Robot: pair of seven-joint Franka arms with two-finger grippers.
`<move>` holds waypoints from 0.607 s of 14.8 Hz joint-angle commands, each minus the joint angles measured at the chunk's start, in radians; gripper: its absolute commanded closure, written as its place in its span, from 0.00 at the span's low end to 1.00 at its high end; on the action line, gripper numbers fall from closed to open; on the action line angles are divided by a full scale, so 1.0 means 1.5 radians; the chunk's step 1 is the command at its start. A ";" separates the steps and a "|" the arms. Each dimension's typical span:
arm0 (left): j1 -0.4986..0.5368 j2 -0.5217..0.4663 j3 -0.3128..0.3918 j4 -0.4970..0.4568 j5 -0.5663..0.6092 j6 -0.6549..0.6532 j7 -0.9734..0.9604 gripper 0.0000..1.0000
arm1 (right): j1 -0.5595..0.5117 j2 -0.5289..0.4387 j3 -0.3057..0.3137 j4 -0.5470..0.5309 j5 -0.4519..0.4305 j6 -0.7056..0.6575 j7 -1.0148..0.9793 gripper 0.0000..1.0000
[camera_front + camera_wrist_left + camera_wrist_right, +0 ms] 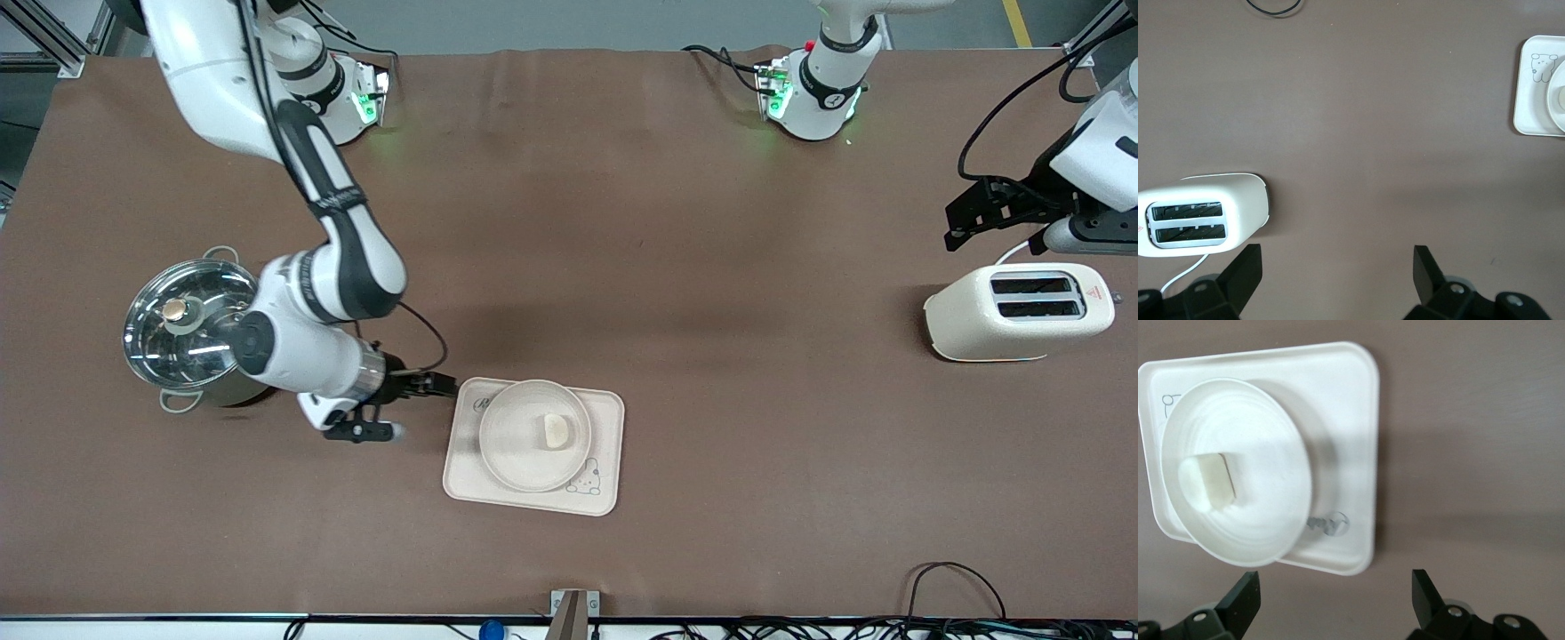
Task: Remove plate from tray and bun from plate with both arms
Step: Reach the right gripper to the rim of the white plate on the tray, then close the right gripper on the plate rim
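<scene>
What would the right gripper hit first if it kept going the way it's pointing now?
Most likely the tray: the right gripper, open, sits beside its edge at the right arm's end, pointing toward it. If it travels higher, it could meet the plate rim first; height is unclear.

- You see a cream-beige tray (605, 404) printed with a small cartoon bear.
- Your plate (511, 436) is plain cream-beige.
- The bun (556, 431) is pale cream-white.
- The toaster (969, 324) is cream, the pot (182, 324) shiny silver, the table (711, 267) brown.

Matt brown table (622, 222), shiny steel pot (182, 324), glossy cream toaster (1013, 313), smooth matt tray (605, 444) and plate (511, 436).
</scene>
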 commanded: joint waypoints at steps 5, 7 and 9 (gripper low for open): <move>0.000 0.003 0.000 0.012 -0.009 -0.012 0.002 0.00 | 0.040 0.144 -0.002 0.103 0.028 0.129 0.037 0.00; 0.000 0.003 0.000 0.012 -0.009 -0.012 0.003 0.00 | 0.037 0.164 -0.002 0.128 0.028 0.131 0.038 0.01; 0.000 0.003 0.000 0.012 -0.009 -0.012 0.003 0.00 | 0.038 0.187 -0.002 0.160 0.028 0.130 0.030 0.27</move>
